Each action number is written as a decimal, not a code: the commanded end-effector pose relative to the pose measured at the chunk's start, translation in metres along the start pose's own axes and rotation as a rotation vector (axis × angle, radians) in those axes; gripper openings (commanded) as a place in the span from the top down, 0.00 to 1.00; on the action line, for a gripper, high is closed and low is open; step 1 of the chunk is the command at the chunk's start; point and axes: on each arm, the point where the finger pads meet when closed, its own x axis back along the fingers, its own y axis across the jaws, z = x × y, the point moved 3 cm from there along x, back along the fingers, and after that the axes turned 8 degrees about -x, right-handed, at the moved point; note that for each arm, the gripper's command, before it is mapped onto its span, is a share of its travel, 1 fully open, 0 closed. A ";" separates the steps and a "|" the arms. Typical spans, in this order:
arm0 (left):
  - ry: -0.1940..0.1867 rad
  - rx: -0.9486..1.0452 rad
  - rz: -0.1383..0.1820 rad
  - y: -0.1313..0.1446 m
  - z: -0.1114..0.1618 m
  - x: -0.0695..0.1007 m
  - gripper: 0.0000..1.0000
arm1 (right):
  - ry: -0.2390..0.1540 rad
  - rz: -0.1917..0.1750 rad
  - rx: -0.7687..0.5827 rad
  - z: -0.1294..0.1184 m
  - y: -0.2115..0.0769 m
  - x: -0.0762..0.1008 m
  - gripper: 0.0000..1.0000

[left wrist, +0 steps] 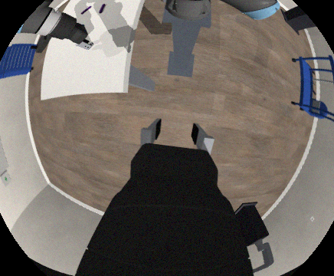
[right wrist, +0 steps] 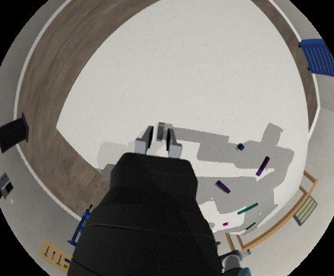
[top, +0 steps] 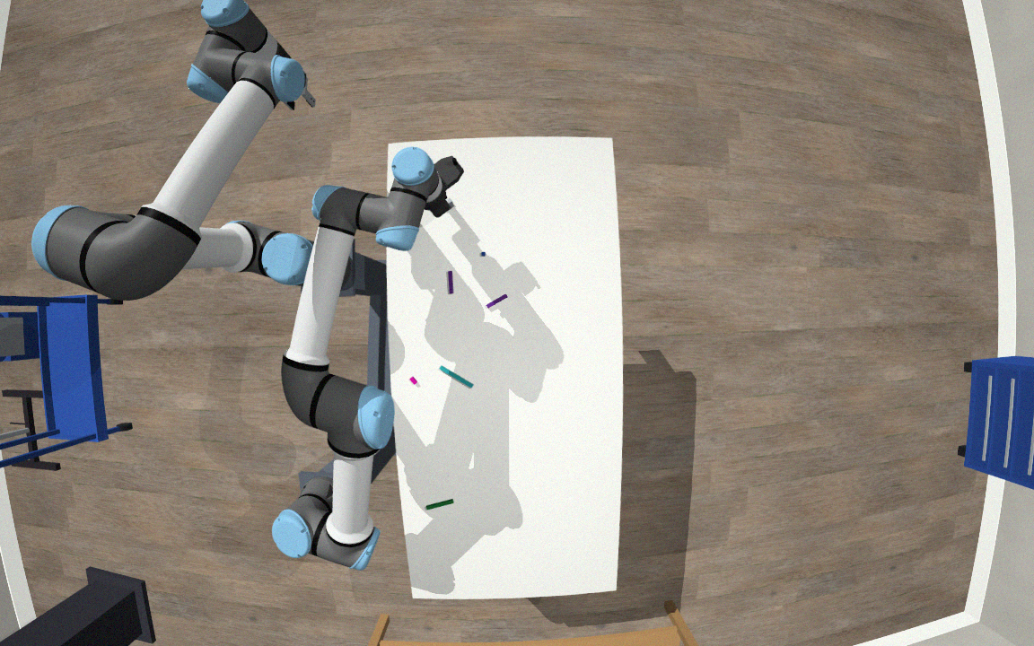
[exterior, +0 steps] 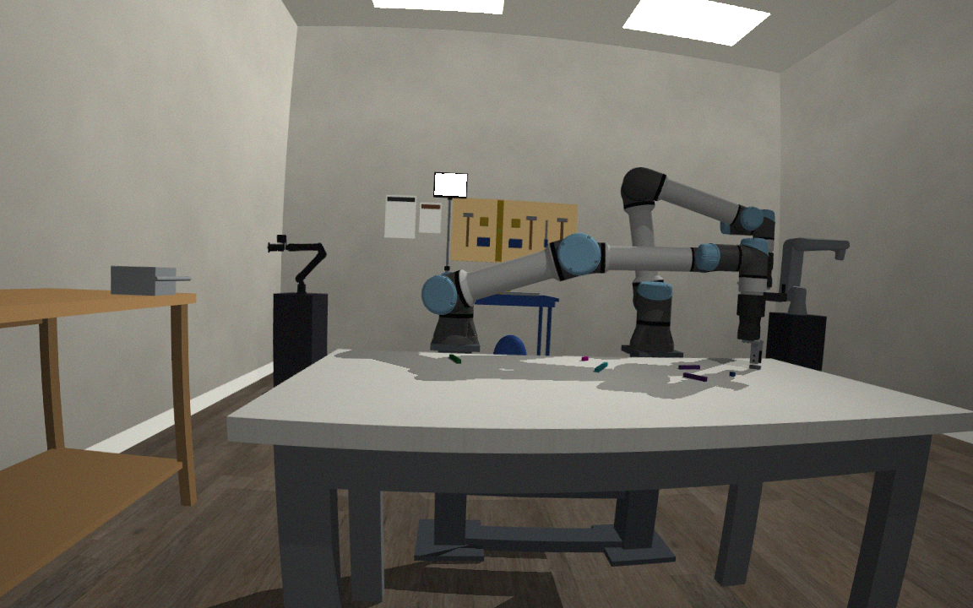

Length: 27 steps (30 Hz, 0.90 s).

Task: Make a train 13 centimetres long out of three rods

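My left gripper is open and empty over the floor beyond the table's end. My right gripper is partly open, low over the table. A grey rod lies flat at its fingertips, not gripped. A blue rod lies a little apart. One purple rod and another purple rod lie separately beyond it. A turquoise rod and a magenta rod lie near mid-table. A green rod lies far off.
The white table carries all the rods; none touch one another. The right arm reaches along the table's arm-side edge, and its shadow covers several rods. A wooden bench stands beyond one end of the table.
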 end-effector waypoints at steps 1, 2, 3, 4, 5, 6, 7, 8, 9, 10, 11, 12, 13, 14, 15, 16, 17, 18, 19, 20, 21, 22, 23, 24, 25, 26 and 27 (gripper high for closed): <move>-0.001 0.000 0.000 0.000 0.000 0.000 0.00 | 0.002 0.002 0.000 0.000 0.000 -0.001 0.46; -0.001 0.000 0.000 0.000 0.000 0.000 0.00 | 0.002 0.002 0.000 0.000 0.000 -0.001 0.46; -0.001 0.000 0.000 0.000 0.000 0.000 0.00 | 0.002 0.002 0.000 0.000 0.000 -0.001 0.46; -0.001 0.000 0.000 0.000 0.000 0.000 0.00 | 0.002 0.002 0.000 0.000 0.000 -0.002 0.46; -0.001 0.000 0.000 0.000 0.000 0.000 0.00 | 0.002 0.002 0.000 0.000 0.000 -0.003 0.46; -0.001 0.000 0.000 0.000 0.000 0.000 0.00 | 0.002 0.002 0.000 0.000 0.000 -0.004 0.46; -0.001 0.000 0.000 0.000 0.000 0.000 0.00 | 0.002 0.002 0.000 0.000 0.000 -0.005 0.46; -0.001 0.000 0.000 0.000 0.000 0.000 0.00 | 0.002 0.002 0.000 0.000 0.000 -0.006 0.46; -0.001 0.000 0.000 0.000 0.000 0.000 0.00 | 0.002 0.002 0.000 0.000 0.000 -0.007 0.46; -0.001 0.000 0.000 0.000 0.000 0.000 0.00 | 0.002 0.002 0.000 0.000 0.000 -0.008 0.46; -0.001 0.000 0.000 0.000 0.000 0.000 0.00 | 0.002 0.002 0.000 0.000 0.000 -0.008 0.46; -0.001 0.000 0.000 0.000 0.000 0.000 0.00 | 0.002 0.002 0.000 0.000 0.000 -0.009 0.46; -0.001 0.000 0.000 0.000 0.000 0.000 0.00 | 0.002 0.002 0.000 0.000 0.000 -0.010 0.46; -0.001 0.000 0.000 0.000 0.000 0.000 0.00 | 0.002 0.002 0.000 0.000 0.000 -0.010 0.46; -0.001 0.000 0.000 0.000 0.000 0.000 0.00 | 0.002 0.002 0.000 0.000 0.000 -0.010 0.46; -0.001 0.000 0.000 0.000 0.000 0.000 0.00 | 0.002 0.002 0.000 0.000 0.000 -0.011 0.46; -0.001 0.000 0.000 0.000 0.000 0.000 0.00 | 0.002 0.002 0.000 0.000 0.000 -0.011 0.46; -0.001 0.000 0.000 0.000 0.000 0.000 0.00 | 0.002 0.002 0.000 0.000 0.000 -0.011 0.46; -0.001 0.000 0.000 0.000 0.000 0.000 0.00 | 0.002 0.002 0.000 0.000 0.000 -0.011 0.46; -0.001 0.000 0.000 0.000 0.000 0.000 0.00 | 0.002 0.002 0.000 0.000 0.000 -0.011 0.46; -0.001 0.000 0.000 0.000 0.000 0.000 0.00 | 0.002 0.002 0.000 0.000 0.000 -0.011 0.46; -0.001 0.000 0.000 0.000 0.000 0.000 0.00 | 0.002 0.002 0.000 0.000 0.000 -0.011 0.46; -0.001 0.000 0.000 0.000 0.000 0.000 0.00 | 0.002 0.002 0.000 0.000 0.000 -0.011 0.46; -0.001 0.000 0.000 0.000 0.000 0.000 0.00 | 0.002 0.002 0.000 0.000 0.000 -0.011 0.46; -0.001 0.000 0.000 0.000 0.000 0.000 0.00 | 0.002 0.002 0.000 0.000 0.000 -0.011 0.46; -0.001 0.000 0.000 0.000 0.000 0.000 0.00 | 0.002 0.002 0.000 0.000 0.000 -0.011 0.46; -0.001 0.000 0.000 0.000 0.000 0.000 0.00 | 0.002 0.002 0.000 0.000 0.000 -0.011 0.46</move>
